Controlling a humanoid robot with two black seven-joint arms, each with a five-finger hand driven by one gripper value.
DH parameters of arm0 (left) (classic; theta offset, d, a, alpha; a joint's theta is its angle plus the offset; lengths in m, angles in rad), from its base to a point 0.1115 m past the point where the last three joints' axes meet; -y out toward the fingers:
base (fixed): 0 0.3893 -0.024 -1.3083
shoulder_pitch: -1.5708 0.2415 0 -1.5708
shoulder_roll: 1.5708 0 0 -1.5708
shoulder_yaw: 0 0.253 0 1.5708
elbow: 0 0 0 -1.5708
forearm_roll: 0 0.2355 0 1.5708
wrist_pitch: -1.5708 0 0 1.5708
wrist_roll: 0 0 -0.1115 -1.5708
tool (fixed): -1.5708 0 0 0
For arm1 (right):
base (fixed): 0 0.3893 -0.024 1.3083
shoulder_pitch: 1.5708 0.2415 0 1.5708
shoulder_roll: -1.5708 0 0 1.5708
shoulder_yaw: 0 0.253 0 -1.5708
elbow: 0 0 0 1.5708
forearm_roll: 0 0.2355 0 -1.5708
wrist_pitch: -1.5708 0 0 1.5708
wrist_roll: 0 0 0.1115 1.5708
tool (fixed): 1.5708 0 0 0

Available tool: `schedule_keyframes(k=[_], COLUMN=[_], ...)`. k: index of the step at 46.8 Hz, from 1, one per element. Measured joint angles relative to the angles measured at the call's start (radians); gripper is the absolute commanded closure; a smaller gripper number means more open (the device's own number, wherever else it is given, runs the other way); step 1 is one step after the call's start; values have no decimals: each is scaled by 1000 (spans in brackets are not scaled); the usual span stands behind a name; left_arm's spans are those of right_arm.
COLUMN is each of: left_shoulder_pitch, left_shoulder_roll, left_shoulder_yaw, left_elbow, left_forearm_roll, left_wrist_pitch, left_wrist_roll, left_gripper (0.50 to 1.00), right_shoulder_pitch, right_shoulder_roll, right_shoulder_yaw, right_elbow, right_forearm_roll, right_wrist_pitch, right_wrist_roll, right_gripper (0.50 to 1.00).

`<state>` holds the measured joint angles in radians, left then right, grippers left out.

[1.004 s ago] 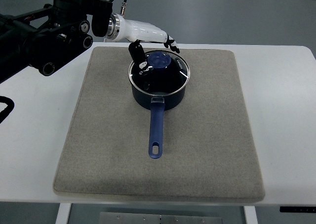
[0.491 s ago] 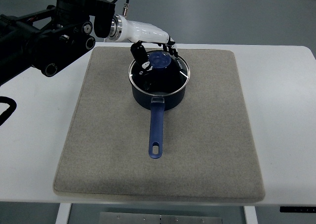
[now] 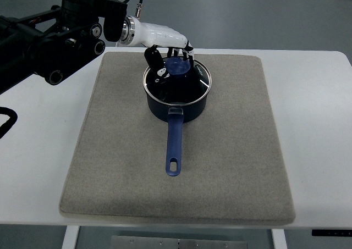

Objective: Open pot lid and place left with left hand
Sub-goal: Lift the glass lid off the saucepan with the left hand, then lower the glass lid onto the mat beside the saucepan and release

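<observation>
Where the frame bottom meets the robot's side, the white worktop (image 3: 313, 150) carries a grey mat (image 3: 231, 166), bare along its lowest quarter. Moving up the frame: blue pot handle (image 3: 174, 147) lies on the mat, long axis running bottom to top, hang-hole end nearest the camera, joining the pot (image 3: 177, 107) slightly left of the mat's centre line, in the upper half.

Pot upright. Glass lid (image 3: 192, 85) seated on the rim, not yet lifted. Blue knob (image 3: 178, 67) at lid centre.

Left hand (image 3: 169, 55) sits just above the knob in the picture, at the far rim of the pot. White shell of the hand runs in from the upper left, where the black left arm (image 3: 44, 45) enters. Dark fingers (image 3: 153, 59) are curled down around the knob, thumb on its left side, others on its far and right side. Whether they actually press on the knob I cannot tell: contact is too small to resolve. No closed grasp confirmed.

Key relation: knob lies directly below and between the fingers, toward the frame bottom from the palm. Judgement: closing on the knob comes next, then a straight lift, then travel to the bare mat at frame left.

Right hand not visible.
</observation>
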<state>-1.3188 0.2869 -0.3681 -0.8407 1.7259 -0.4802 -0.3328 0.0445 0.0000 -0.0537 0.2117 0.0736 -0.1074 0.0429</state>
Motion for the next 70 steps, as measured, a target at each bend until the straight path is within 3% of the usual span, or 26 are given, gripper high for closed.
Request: schedule_keyframes(k=[29, 55, 61, 70], left_shoulder_pitch=[-24, -6, 51, 134], left_shoulder_roll=[21, 244, 335, 379], left_shoulder_yaw=[-2, -71, -97, -141], left_elbow=[-13, -63, -108, -109], left_forearm_roll=[-8, -20, -20, -12], left_wrist_pitch=[0, 0, -1, 5], left_wrist_roll=[0, -3, -3, -5], left_gripper=[1000, 1000, 1000, 1000], right_shoulder_pitch=[0, 0, 0, 0], right_shoulder_roll=[0, 0, 0, 0], right_shoulder_yaw=[0, 0, 0, 0], right_elbow=[0, 0, 0, 0], right_forearm_roll=[0, 0, 0, 0], right_wrist_pitch=[0, 0, 0, 0], right_wrist_roll=[0, 0, 0, 0], right_gripper=[585, 585, 585, 585])
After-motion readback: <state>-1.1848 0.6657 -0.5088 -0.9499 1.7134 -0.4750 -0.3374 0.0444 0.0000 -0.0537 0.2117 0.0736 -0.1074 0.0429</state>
